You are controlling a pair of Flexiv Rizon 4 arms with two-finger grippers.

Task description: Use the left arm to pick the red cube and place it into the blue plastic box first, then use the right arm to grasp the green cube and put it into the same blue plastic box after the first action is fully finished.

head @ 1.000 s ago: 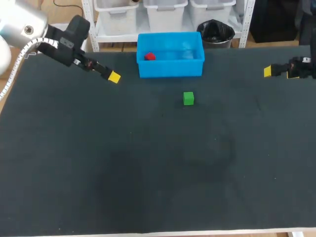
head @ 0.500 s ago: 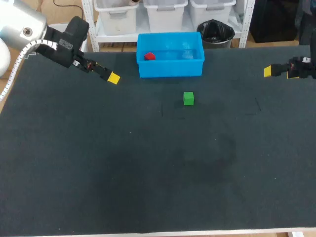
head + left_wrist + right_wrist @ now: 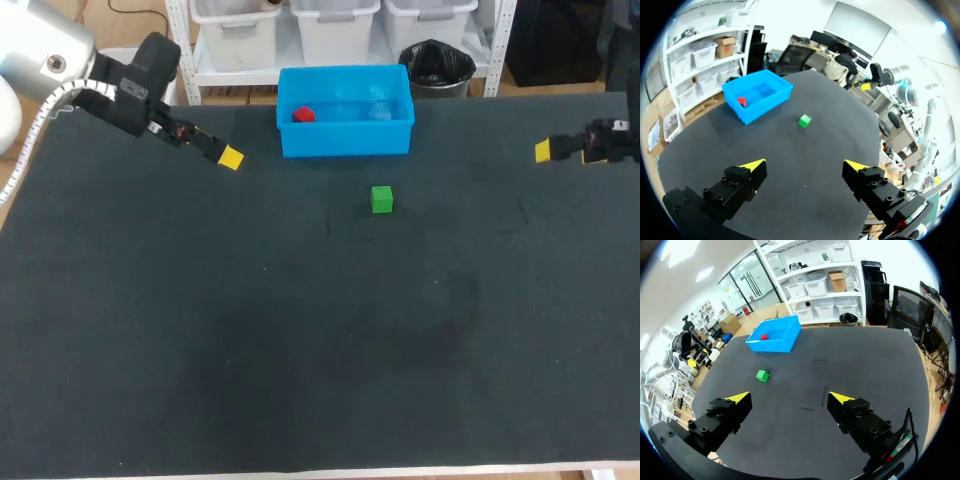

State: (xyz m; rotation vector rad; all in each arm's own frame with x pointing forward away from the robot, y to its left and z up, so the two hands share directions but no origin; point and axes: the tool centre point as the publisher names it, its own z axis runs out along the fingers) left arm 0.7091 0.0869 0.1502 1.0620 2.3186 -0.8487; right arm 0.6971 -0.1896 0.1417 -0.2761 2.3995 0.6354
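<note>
Two cubes make up the job, and one of them looks dealt with. At the left, the left claw (image 3: pixel 804 167) hangs over the counter (image 3: pixel 300 350) beside the blue box (image 3: pixel 345 140) but apart from it. Its fingers are spread wide with nothing between them. The red cube (image 3: pixel 303 115) lies inside the box at its left end, so I judge the first half done. In front of the box, near it but not touching, the green cube (image 3: pixel 381 199) sits alone on the counter. Far out at the right edge the right claw (image 3: pixel 789 399) hovers, wide open and empty, well apart from that cube. The step in hand, as I read it, is the right arm's reach for the green cube. To do it well, bring the open claw over the cube and turn it so the fingers face two flat sides rather than corners. Come straight down until the tips are just off the counter, then close on the cube's middle. Lift it above the box wall before crossing, and let go low over the bare right half, away from the red cube.
</note>
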